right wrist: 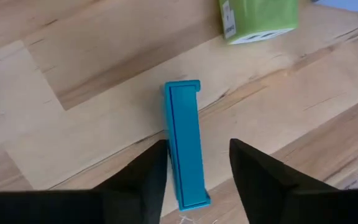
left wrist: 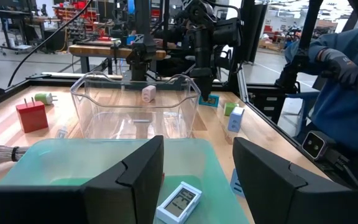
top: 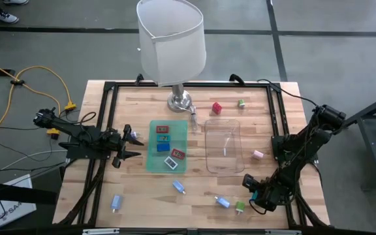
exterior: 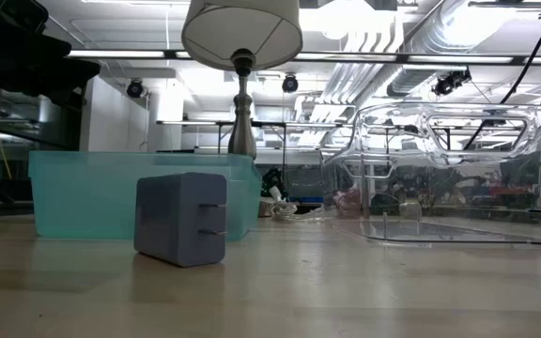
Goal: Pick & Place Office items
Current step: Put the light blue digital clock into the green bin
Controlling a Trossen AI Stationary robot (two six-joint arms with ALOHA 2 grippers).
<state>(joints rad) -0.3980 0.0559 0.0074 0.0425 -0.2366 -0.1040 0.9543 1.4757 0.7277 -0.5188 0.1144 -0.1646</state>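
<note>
One teal flat piece [right wrist: 183,146] lies on edge on the wooden table [right wrist: 73,56], between my right gripper's [right wrist: 194,177] fingers; one pad looks against it, the other shows a small gap, so I cannot tell if it is gripped. A green chunky piece [right wrist: 258,18] sits just ahead. My left gripper [left wrist: 194,180] waits part open, empty, just left of the green bin [left wrist: 73,158].

left arm: dark, angular jointed links, black throughout
right arm: same dark build, rounded black joint housings
left pincer [left wrist: 194,177]: two broad matte-black fingers [left wrist: 132,180] with flat, bevelled faces
right pincer [right wrist: 197,171]: two black fingers [right wrist: 145,180] tapering to blunt wedge tips
</note>
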